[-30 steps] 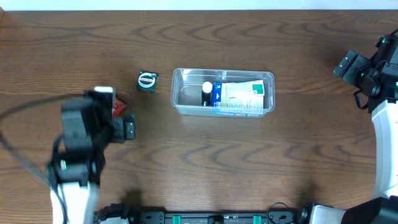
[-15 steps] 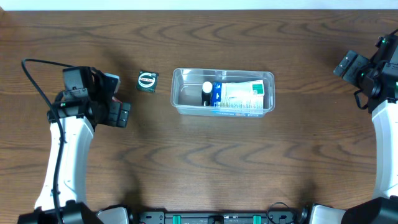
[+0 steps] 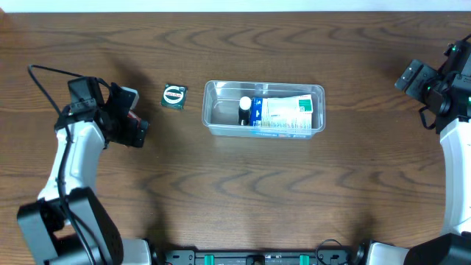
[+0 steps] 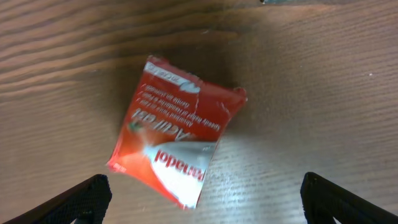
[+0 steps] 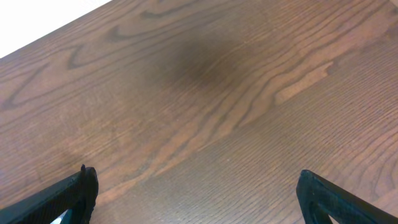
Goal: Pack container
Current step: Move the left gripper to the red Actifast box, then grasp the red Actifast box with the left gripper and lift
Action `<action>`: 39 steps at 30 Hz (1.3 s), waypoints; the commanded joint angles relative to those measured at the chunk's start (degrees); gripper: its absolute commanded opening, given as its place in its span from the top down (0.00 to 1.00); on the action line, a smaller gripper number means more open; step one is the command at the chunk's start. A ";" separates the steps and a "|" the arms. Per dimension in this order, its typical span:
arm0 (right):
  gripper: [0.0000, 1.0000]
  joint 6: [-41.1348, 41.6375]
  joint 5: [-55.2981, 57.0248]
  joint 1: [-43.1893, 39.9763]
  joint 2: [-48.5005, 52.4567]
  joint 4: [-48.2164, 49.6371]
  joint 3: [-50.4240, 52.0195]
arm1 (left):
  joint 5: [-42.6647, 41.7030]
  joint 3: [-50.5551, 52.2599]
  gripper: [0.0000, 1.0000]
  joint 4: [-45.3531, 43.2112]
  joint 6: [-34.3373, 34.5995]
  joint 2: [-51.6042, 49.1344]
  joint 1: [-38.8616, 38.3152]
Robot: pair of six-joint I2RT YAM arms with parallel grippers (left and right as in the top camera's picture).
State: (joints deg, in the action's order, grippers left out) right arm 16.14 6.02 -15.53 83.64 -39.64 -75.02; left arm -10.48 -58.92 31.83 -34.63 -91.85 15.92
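The container [image 3: 215, 112], a clear shallow tub, stands at the table's middle. In it lie a blue-and-white carton [image 3: 283, 112] and a small black-and-white item [image 3: 244, 108]. A red Panadol sachet [image 4: 177, 140] lies flat on the wood, just ahead of my left gripper [image 4: 204, 186]. Its jaws stand wide, one on each side of the sachet's near end, touching nothing. In the overhead view the left gripper [image 3: 129, 122] covers most of the red sachet [image 3: 134, 115]. A small green packet [image 3: 174, 96] lies between it and the tub. My right gripper [image 5: 196, 183] is open over bare table at the far right [image 3: 412, 77].
The wooden table's far edge runs along the top of the overhead view. A black cable [image 3: 44, 81] loops behind the left arm. The right arm's white link [image 3: 456, 169] stands along the right edge.
The left arm has come down, bringing its open gripper over the red sachet. The right arm, tub and green packet have not moved.
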 commanded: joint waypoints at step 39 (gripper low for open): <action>0.01 0.76 0.17 -0.37 -0.04 -0.04 -0.24 | 0.52 -1.01 0.20 -6.36 -4.87 -11.39 0.50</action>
State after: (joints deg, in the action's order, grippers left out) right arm 16.14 6.02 -15.53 83.64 -39.64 -75.02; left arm -10.09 -58.92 24.27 -39.40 -102.74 16.08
